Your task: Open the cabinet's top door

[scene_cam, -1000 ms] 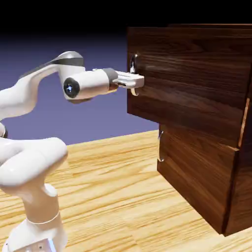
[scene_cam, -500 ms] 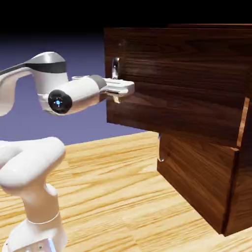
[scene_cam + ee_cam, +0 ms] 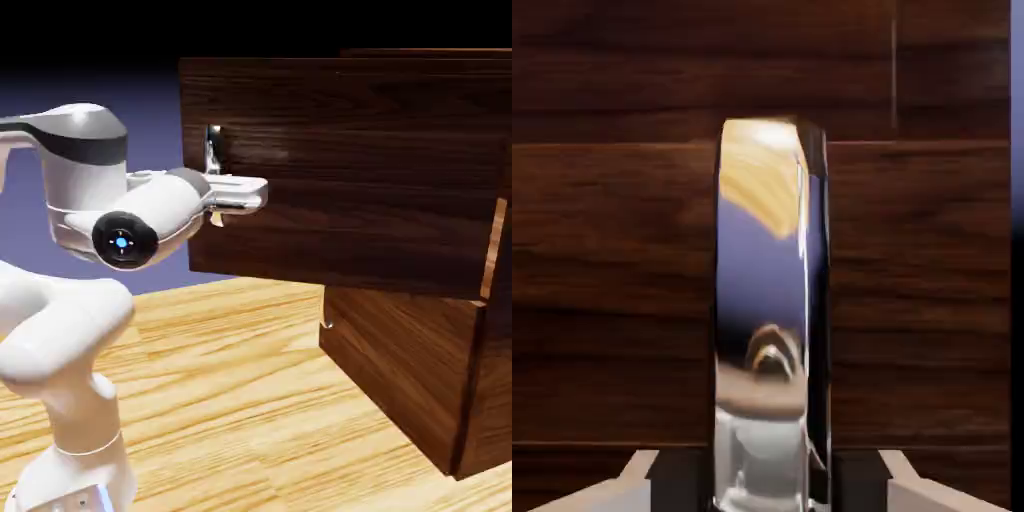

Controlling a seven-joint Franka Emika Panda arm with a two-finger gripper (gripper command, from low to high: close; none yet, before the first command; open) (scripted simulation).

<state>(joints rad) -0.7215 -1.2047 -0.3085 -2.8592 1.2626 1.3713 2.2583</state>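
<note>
The dark wood-grain cabinet (image 3: 420,380) stands at the exterior view's right. Its top door (image 3: 350,180) juts far out to the left, past the lower panel. My gripper (image 3: 238,196) reaches level from the left and is shut on the top door's silver curved handle (image 3: 213,148) near the panel's left edge. In the hand view the shiny handle (image 3: 770,300) runs upright through the middle against the door's wood (image 3: 612,250). My gripper (image 3: 770,492) has its grey fingertips (image 3: 624,488) at the bottom edge on either side of the handle.
The lower front panel (image 3: 400,370) sits flush with the cabinet, its small handle (image 3: 327,322) just showing under the top door. The light wooden table (image 3: 250,400) spreads below. The white arm (image 3: 70,340) rises at the lower left.
The top door has swung further open to the left with my gripper holding its handle. The arm's wrist has drawn back and dropped a little.
</note>
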